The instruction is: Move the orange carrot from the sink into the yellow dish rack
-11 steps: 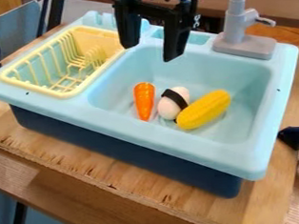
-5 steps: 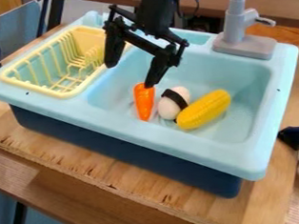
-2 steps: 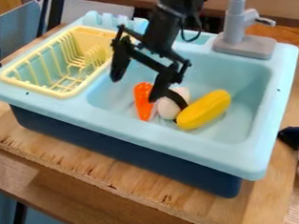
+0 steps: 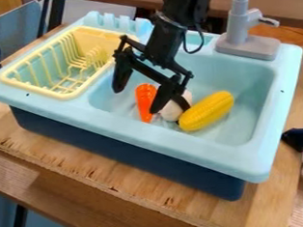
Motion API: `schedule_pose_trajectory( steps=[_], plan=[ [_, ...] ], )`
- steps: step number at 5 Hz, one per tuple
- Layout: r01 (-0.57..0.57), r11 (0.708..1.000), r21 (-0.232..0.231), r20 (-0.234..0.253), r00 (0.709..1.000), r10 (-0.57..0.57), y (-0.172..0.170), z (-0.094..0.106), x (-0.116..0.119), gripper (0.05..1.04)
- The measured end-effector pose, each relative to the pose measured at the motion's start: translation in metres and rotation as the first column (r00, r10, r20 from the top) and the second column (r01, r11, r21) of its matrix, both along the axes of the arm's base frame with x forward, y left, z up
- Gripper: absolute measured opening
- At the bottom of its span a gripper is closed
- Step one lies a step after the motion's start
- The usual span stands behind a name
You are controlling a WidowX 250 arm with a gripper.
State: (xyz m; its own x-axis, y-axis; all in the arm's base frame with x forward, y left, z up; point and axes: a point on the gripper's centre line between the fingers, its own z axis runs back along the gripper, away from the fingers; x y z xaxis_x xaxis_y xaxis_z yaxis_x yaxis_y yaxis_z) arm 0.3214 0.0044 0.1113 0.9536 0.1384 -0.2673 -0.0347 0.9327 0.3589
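On inspection, the gripper (image 4: 137, 101) had come down from the top of the frame to the left-centre, over the near left part of the sink (image 4: 142, 134). Its fingers stood wide apart, released, with nothing held between them. The carrot (image 4: 144, 99) lay in the basin just left of the frame's centre, point toward the bottom of the frame, and in this view it showed between the two fingertips. This was judged to be an approach to the carrot, with no grasp made; whether the fingers were low enough to close on it, or touched it, could not be told. Compared with the frame just before, both fingertips sat slightly lower in the picture, and the nearer one crossed in front of the egg (image 4: 171, 112), covering much of its dark band. The carrot, the egg and the corn (image 4: 207, 111), right of centre, showed no shift of position. The egg lay between the other two, close against the corn. The yellow rack (image 4: 66, 96), upper left, was likewise unmoved.
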Motion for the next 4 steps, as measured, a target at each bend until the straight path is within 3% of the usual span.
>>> schedule_pose_trajectory(
  steps=[1,2,3,4],
  plan=[
    [0.010,1.000,0.012,-0.024,1.000,-0.010,0.010,-0.015,0.012,0.999],
    [0.026,1.000,0.008,-0.008,1.000,-0.026,0.020,-0.018,0.026,0.999],
    [0.022,1.000,-0.019,0.048,0.999,-0.021,0.024,-0.024,0.034,0.997],
    [0.039,0.998,-0.045,0.024,0.999,-0.038,0.015,-0.035,0.038,0.929]
  ],
)
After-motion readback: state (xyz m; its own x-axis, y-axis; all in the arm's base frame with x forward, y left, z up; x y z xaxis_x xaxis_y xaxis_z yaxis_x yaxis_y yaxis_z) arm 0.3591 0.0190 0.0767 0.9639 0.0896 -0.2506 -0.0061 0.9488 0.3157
